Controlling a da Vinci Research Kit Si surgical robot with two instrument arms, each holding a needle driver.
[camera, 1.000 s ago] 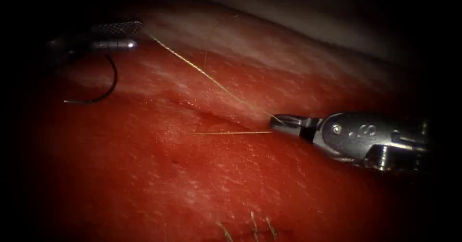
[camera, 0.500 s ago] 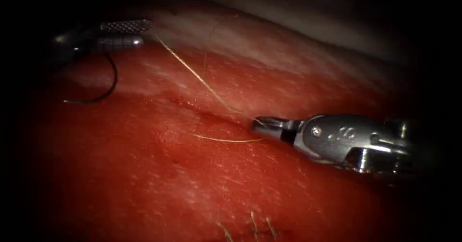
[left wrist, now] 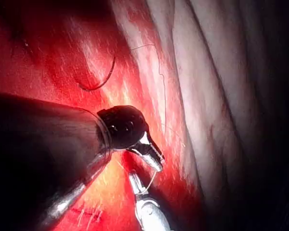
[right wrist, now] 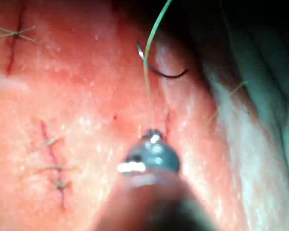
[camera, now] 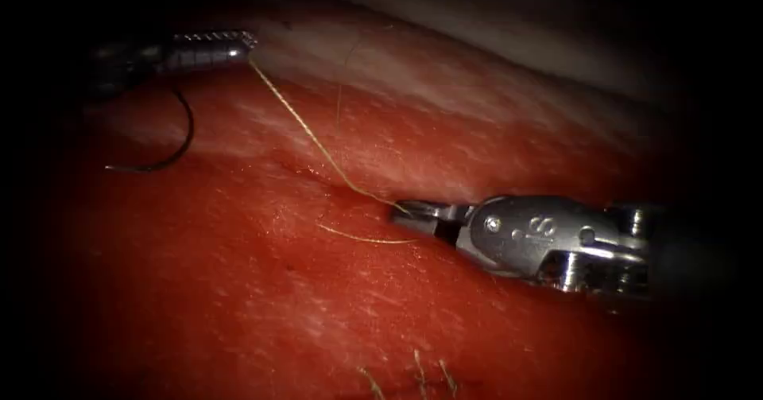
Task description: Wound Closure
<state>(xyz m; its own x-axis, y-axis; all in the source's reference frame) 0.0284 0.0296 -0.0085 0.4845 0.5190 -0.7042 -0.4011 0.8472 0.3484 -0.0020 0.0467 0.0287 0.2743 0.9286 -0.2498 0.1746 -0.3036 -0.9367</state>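
Left tool (camera: 238, 44): slim steel jaws seen clamped on the fine golden thread (camera: 306, 126).
Right tool (camera: 401, 211): thread pinched at the cut (camera: 334, 184).
Needle (camera: 171, 141): dark curved steel, left lying free on the tissue (camera: 493, 352), left of the cut.
Technique: even tension advised.

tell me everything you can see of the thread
The thread is a fine, pale golden strand. It runs from the left claw, shut on it, slanting down with a slight bend to the right claw, also shut on it at the cut. A short loose tail curves away over the tissue below the right claw.
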